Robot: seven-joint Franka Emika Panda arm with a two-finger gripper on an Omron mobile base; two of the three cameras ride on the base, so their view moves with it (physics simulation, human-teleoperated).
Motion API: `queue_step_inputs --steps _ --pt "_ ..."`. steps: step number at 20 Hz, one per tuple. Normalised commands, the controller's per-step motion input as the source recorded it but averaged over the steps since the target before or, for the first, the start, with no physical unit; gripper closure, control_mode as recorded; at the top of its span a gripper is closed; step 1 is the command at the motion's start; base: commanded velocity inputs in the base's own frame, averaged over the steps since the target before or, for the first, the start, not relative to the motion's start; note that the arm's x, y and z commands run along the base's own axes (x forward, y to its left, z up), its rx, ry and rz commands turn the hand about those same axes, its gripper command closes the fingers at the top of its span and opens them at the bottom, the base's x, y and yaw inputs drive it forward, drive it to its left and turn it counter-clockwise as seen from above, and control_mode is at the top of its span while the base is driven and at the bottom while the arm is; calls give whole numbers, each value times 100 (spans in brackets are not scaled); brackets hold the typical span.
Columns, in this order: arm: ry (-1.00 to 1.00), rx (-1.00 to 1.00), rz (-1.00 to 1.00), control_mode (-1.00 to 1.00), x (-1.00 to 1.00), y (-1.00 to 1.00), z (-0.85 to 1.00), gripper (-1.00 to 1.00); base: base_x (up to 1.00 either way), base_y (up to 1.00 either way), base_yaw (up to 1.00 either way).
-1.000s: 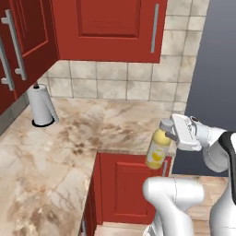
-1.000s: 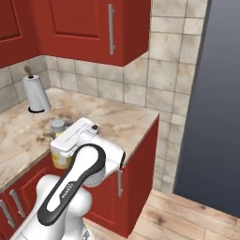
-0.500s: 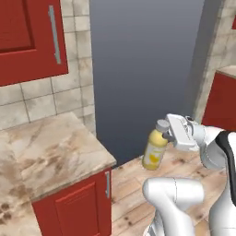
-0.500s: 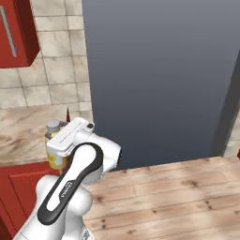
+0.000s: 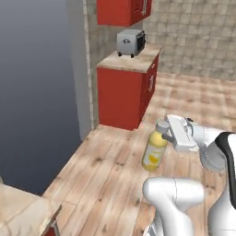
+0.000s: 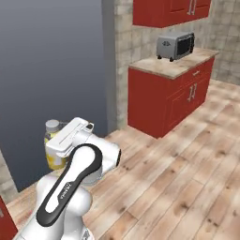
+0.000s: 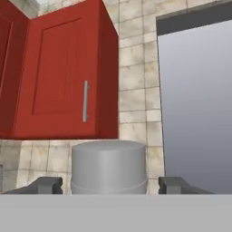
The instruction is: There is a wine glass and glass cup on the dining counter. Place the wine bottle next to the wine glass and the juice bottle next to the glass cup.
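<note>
My hand (image 5: 167,134) grasps the juice bottle (image 5: 154,152) by its neck, upright above the wooden floor (image 5: 106,170); carried so nothing spills.

The juice bottle (image 5: 155,150) is a stubby clear bottle of pale yellow liquid with a wide grey screw cap. It stands upright in the air above the wooden floor, carried at its neck, the yellow body hanging free below. From the right base view it (image 6: 53,149) shows partly behind the white arm. In the hand view its grey cap (image 7: 109,166) sits between the two dark tips.
</note>
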Motion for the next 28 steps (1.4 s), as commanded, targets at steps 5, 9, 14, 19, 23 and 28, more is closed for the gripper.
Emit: queue_step_inputs --steps 5,9,14,19,23,28 --pt "0 0 0 100 0 0 0 100 0 0 -100" --pt "0 0 0 100 0 0 0 100 33 -1 -64" --pt "0 0 0 100 0 0 0 100 78 0 -20" --pt "0 0 0 100 0 0 0 100 92 1 -2" --pt "0 0 0 100 0 0 0 100 94 2 0" --pt "0 0 0 100 0 0 0 100 94 2 0"
